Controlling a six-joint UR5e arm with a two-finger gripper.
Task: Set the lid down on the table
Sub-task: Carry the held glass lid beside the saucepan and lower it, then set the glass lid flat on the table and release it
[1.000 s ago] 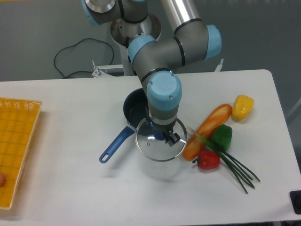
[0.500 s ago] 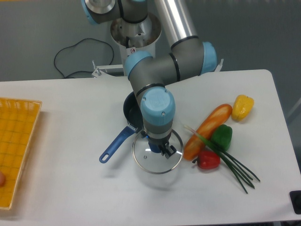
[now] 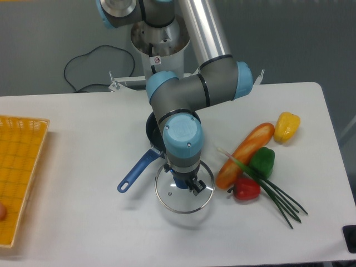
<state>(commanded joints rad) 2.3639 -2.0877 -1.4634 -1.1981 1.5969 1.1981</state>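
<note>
My end effector [image 3: 188,182] grips the lid [image 3: 184,191] by its knob, low over the counter [image 3: 83,222]; I should lower level, release gently.

Bare table lower left, crowded right

Saucepan [image 3: 156,135] blocks above the lid [image 3: 184,189]; vegetables [image 3: 258,164] crowd right; table [image 3: 83,217] bare at lower left.

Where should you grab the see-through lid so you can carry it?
By its blue knob, from straight above. The lid is a flat glass disc with a thin rim, so the raised knob in the middle is the only easy part to pinch. The gripper already holds it that way now.
</note>
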